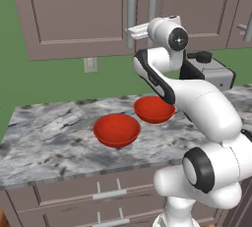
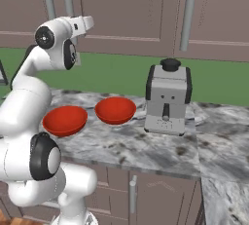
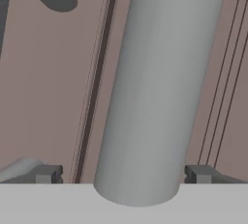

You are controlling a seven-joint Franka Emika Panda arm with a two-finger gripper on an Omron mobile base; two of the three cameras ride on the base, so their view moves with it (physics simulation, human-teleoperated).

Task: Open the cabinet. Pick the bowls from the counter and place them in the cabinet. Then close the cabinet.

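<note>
At the closed cabinet [image 1: 74, 14], a grey handle [image 3: 160, 87] is straddled by the wide-open gripper [image 3: 123, 173], ungrasped; 2 bowls [image 1: 116, 129] [image 1: 153, 109] are left on the counter [image 1: 44, 142].

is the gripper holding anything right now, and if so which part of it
Nothing is held yet. The gripper is open, its fingertips on either side of the cabinet door's handle, not closed on it.

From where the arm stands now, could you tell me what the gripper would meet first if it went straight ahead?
The open gripper has a grey bar handle between its fingertips; straight on, its palm would probably meet that bar before the closed cabinet door behind it.
</note>
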